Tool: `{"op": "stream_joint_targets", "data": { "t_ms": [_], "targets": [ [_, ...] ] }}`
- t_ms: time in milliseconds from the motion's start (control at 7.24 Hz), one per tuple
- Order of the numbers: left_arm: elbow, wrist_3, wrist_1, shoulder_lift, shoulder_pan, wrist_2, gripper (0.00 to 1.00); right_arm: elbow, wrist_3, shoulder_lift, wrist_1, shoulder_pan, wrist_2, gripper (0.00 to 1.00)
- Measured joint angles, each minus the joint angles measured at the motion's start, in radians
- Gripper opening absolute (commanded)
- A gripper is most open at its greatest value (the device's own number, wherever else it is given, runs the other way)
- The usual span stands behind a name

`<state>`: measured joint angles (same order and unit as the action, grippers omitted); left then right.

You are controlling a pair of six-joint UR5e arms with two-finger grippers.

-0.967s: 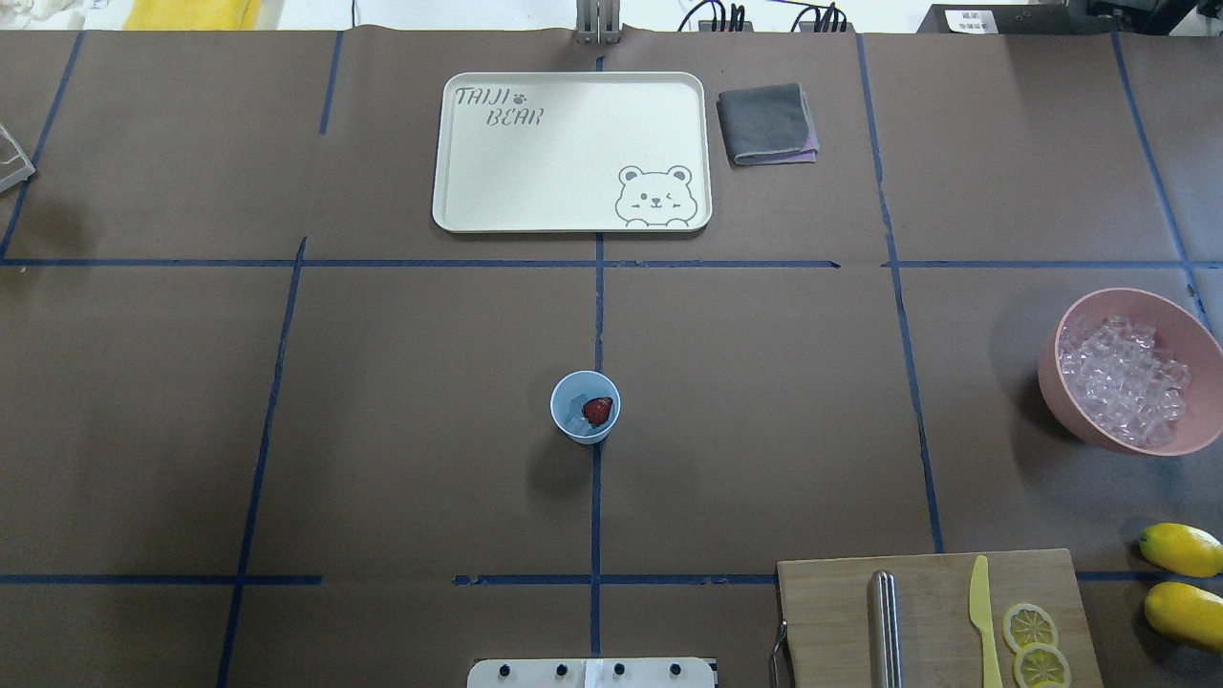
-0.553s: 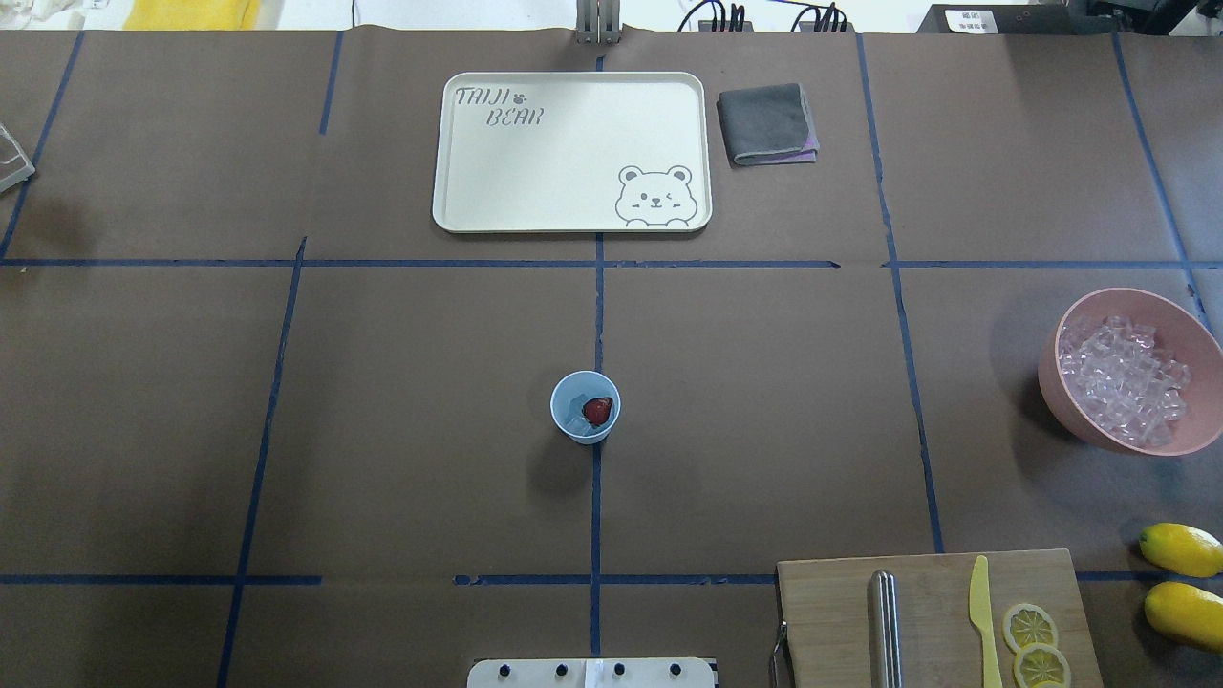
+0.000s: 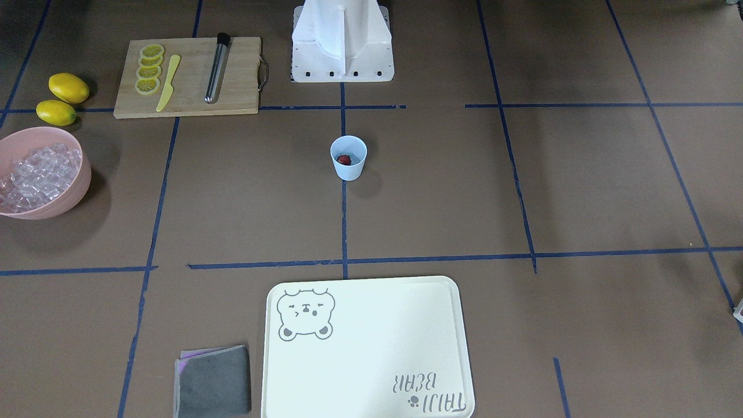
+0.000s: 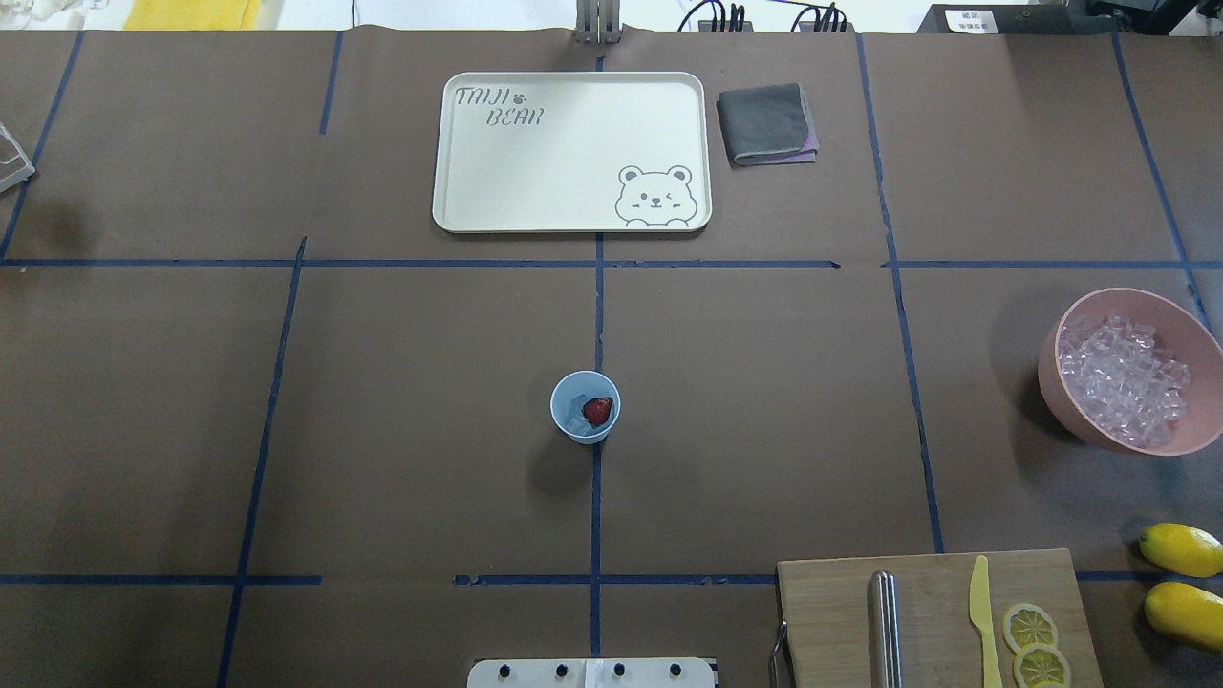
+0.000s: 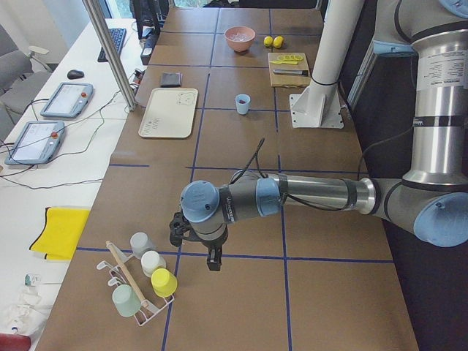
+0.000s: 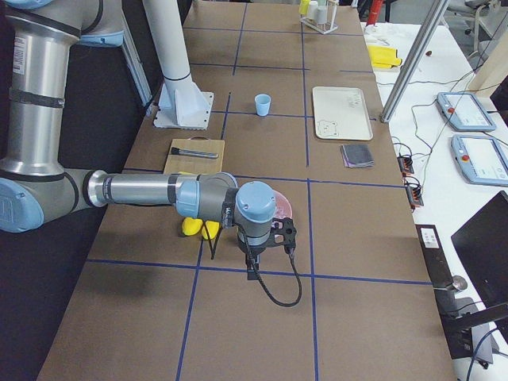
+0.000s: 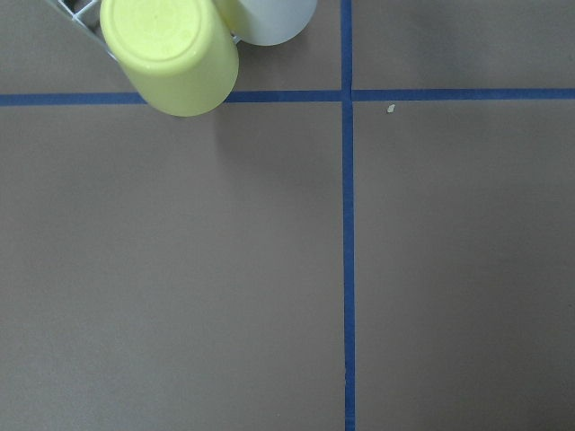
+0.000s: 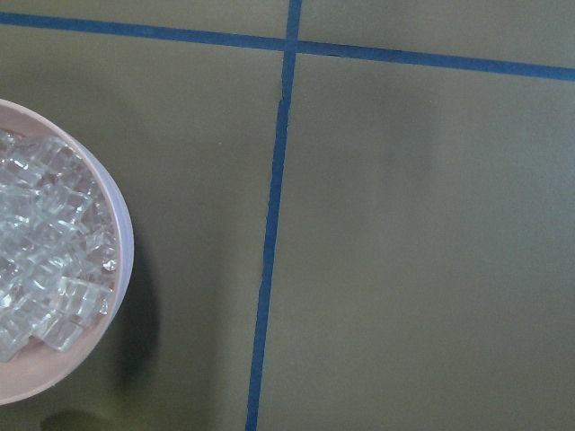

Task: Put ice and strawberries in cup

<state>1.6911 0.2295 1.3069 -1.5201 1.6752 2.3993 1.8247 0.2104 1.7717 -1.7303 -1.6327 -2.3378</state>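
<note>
Light-blue cup [image 4: 585, 408] upright at mid-tabletop, strawberry [image 4: 597, 411] and ice [image 4: 573, 418] inside. Left gripper [image 5: 213, 261] over the tabletop's left end, right gripper [image 6: 252, 271] over its right end; jaw openings impossible to tell.

the dark red strawberry [image 4: 597, 411] lies in the pale blue plastic cup [image 4: 571, 425] before me. the cream rectangular tray [image 4: 554, 172] lies beyond it, the pink round bowl [image 4: 1056, 397] of clear ice cubes [image 4: 1123, 382] far to my right.
</note>
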Motion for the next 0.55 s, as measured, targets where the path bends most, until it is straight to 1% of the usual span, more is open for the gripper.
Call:
{"op": "stream_joint_targets", "data": {
  "t_ms": [553],
  "targets": [
    [0.004, 0.005, -0.002, 0.002, -0.001, -0.014, 1.0, 0.002, 0.0, 0.0, 0.0, 0.001, 0.0, 1.0]
  ]
}}
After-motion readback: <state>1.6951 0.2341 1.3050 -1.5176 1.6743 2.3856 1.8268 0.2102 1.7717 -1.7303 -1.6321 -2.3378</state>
